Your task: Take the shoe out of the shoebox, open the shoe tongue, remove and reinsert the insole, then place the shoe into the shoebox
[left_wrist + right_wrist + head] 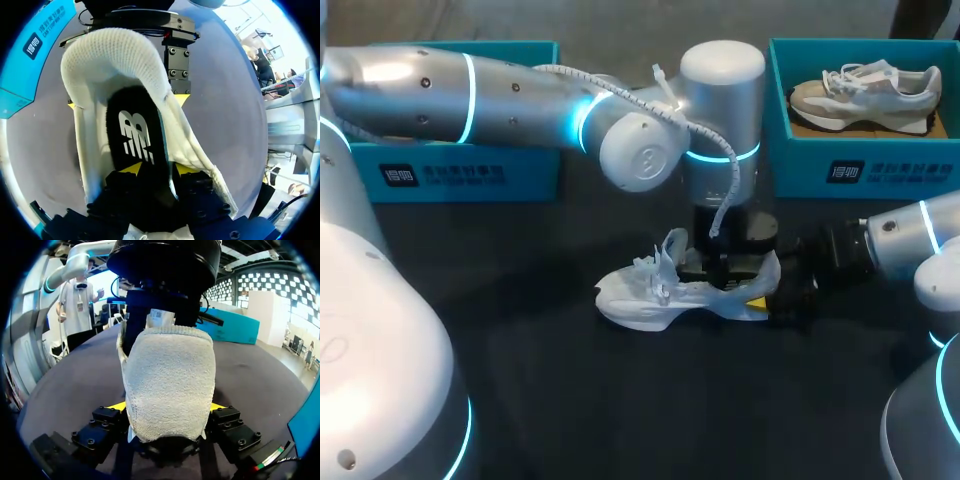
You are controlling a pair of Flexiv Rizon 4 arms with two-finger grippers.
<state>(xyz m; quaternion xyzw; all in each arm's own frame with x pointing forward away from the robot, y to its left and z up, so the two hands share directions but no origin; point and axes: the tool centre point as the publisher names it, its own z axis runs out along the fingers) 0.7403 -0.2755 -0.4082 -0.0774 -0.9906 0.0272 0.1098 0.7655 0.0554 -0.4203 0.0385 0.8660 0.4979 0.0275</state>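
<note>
The shoe [642, 300] lies on the table [620, 410], long axis across us, toe left, heel right. Our left gripper [159, 169] stands down in its opening over the insole [132, 135]; we cannot tell its grip. Our right gripper [166, 406] clamps the heel from behind.

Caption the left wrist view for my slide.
Inside the white shoe: black insole ahead of the left gripper, right gripper clamping the heel beyond.
</note>
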